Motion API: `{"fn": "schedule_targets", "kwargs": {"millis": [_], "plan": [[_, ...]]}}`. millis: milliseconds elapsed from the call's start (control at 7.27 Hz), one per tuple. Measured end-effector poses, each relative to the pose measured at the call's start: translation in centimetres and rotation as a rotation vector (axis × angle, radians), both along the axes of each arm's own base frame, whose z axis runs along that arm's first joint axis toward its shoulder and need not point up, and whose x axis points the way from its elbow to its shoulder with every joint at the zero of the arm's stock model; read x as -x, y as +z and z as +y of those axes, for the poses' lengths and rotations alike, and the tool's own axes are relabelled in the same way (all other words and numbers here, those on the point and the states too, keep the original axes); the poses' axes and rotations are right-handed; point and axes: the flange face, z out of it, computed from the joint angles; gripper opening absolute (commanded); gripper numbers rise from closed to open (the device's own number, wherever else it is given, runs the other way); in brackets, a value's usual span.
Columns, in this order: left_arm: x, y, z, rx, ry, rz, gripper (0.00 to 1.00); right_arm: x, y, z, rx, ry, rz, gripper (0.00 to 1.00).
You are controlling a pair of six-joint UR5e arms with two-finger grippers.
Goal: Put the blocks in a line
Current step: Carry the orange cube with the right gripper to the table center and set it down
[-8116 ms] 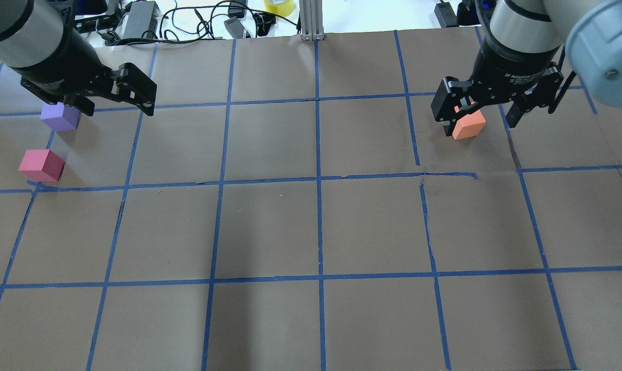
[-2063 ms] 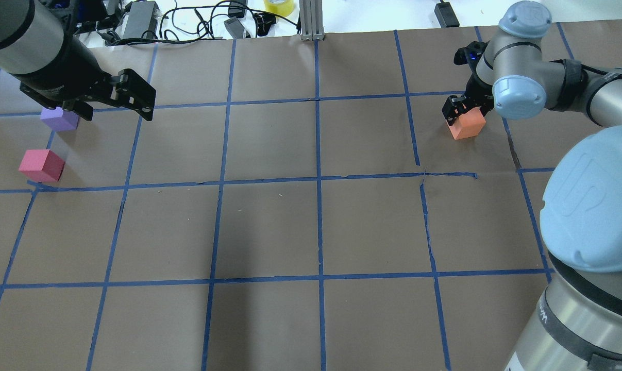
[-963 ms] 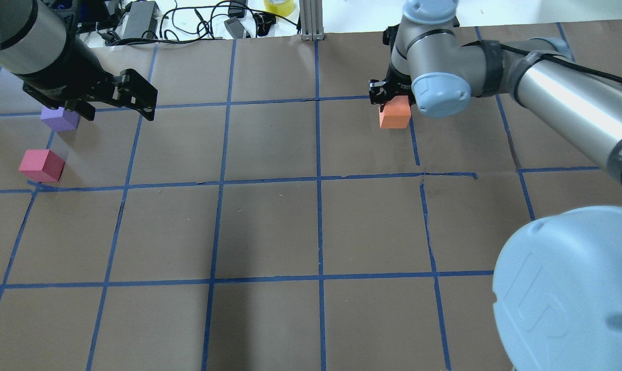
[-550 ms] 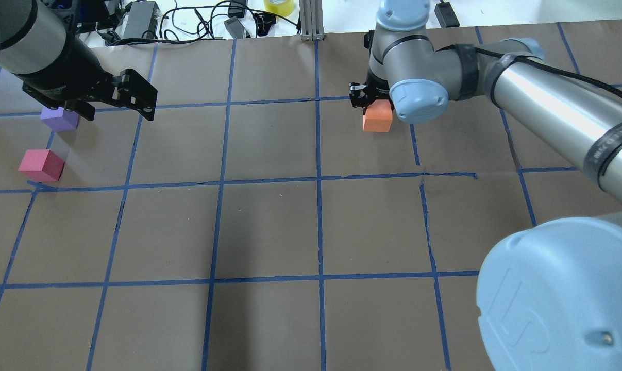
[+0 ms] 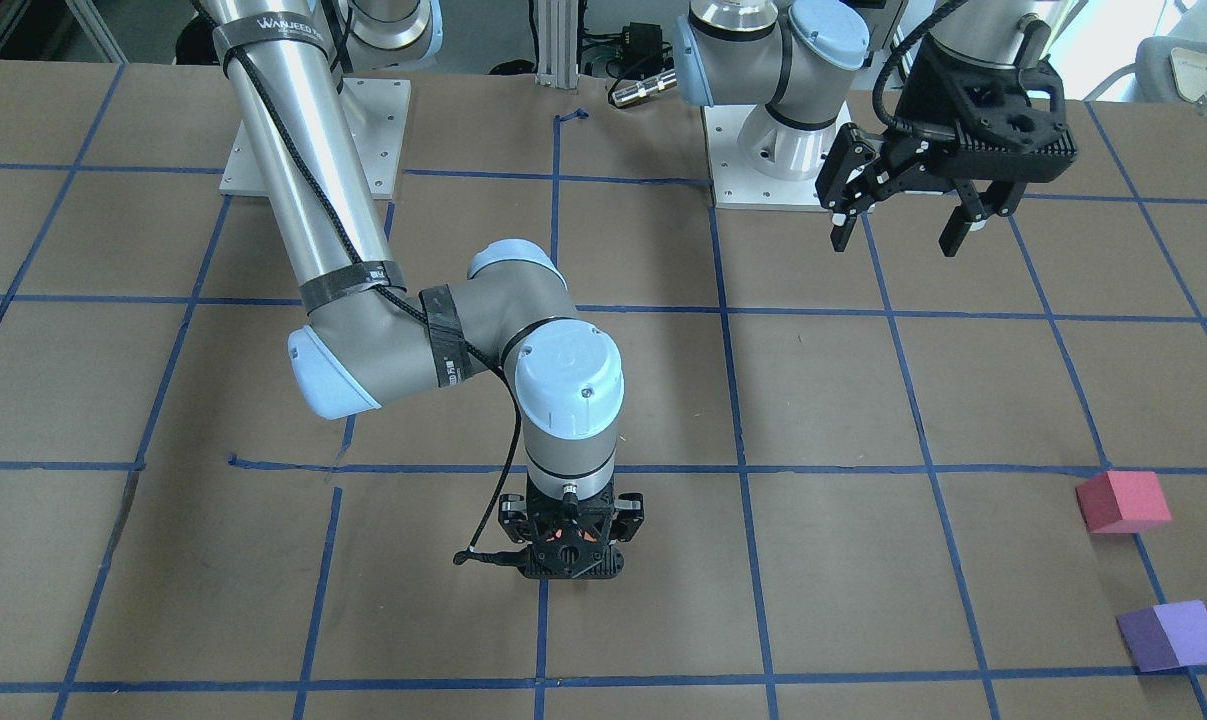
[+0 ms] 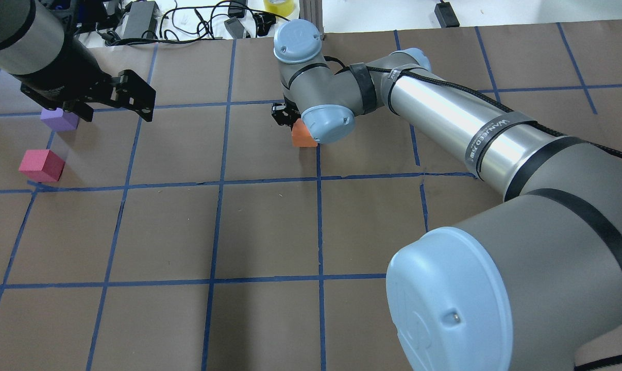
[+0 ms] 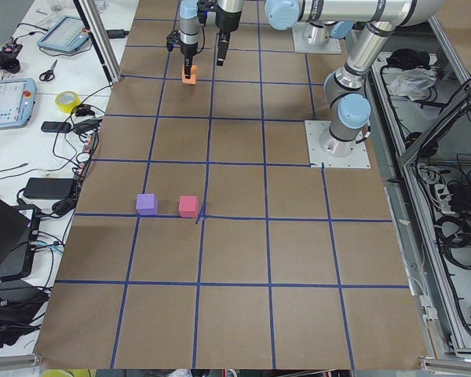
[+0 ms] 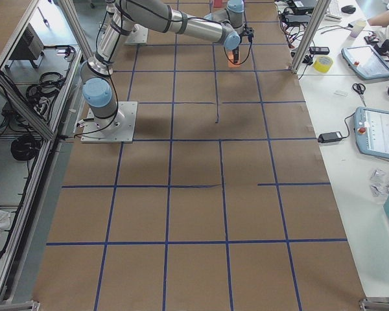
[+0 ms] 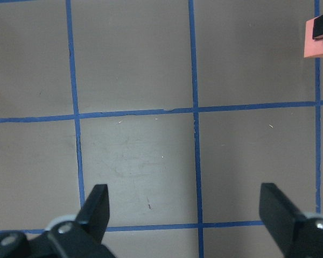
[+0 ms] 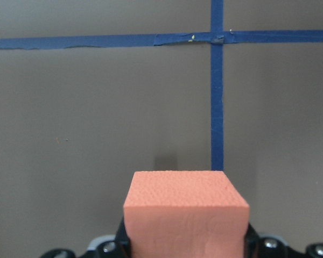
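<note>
My right gripper [image 6: 296, 123] is shut on the orange block [image 6: 301, 137] and holds it low over the table, by the centre tape line at the far side. The block fills the bottom of the right wrist view [image 10: 185, 212] and shows at the top right of the left wrist view [image 9: 318, 40]. The red-pink block [image 6: 41, 165] and the purple block [image 6: 59, 118] sit close together at the far left. My left gripper [image 6: 117, 114] is open and empty, high above the table, well away from the blocks. It also shows in the front view [image 5: 895, 240].
Blue tape lines [image 6: 318, 226] form a grid on the brown paper table cover. Cables, a power adapter [image 6: 138, 20] and a yellow tape roll [image 6: 279, 6] lie beyond the far edge. An aluminium post [image 6: 311, 20] stands at the far middle.
My right gripper has carried the orange block leftward, from the far right of the table to the centre tape line. The left arm and the red-pink and purple blocks have stayed put.
</note>
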Motion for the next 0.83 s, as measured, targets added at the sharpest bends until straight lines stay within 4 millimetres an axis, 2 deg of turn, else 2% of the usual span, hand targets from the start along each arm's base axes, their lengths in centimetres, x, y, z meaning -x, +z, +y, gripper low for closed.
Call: {"fn": "schedule_targets", "kwargs": {"millis": [138, 275, 550, 688, 825], "plan": [[0.0, 0.0, 0.0, 0.0, 0.0, 0.0, 1.0, -0.5, -0.9, 0.1, -0.008, 0.004, 0.004, 1.0], [0.0, 0.0, 0.0, 0.0, 0.0, 0.0, 1.0, -0.7, -1.6, 0.2, -0.013, 0.008, 0.006, 1.0], [0.0, 0.1, 0.0, 0.001, 0.0, -0.001, 1.0, -0.8, -1.3, 0.3, -0.015, 0.011, 0.005, 1.0], [0.0, 0.1, 0.0, 0.002, 0.001, 0.0, 1.0, -0.7, -0.6, 0.3, -0.015, 0.01, 0.006, 1.0], [-0.1, 0.1, 0.0, 0.003, 0.001, 0.001, 1.0, -0.3, 1.1, 0.7, -0.025, 0.007, 0.014, 1.0]]}}
